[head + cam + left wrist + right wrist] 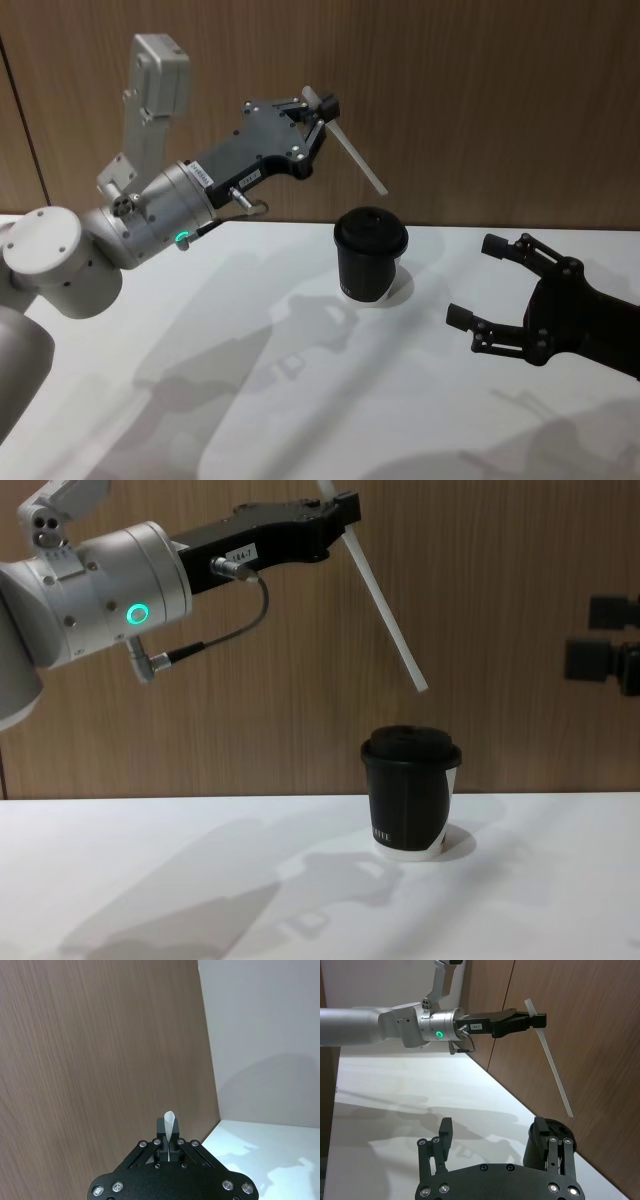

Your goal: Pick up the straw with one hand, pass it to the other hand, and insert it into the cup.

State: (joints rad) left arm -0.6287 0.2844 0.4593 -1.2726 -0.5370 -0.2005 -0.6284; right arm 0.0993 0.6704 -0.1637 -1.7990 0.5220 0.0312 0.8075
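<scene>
The white straw (355,160) (385,605) hangs tilted in the air, with my left gripper (322,108) (340,505) shut on it near its upper end. Its lower tip points down and to the right, a little above the black lidded cup (370,255) (410,790). The cup stands upright on the white table (300,400). My right gripper (475,280) (595,635) hovers open to the right of the cup, holding nothing. In the left wrist view the straw (170,1127) sticks out between the closed fingers. The right wrist view looks past the right gripper (492,1125) to the cup (568,1137) and the straw (552,1065).
A brown wood-panelled wall (480,100) rises directly behind the table's far edge, close behind the cup and the raised left arm. The white tabletop stretches bare to the left of and in front of the cup.
</scene>
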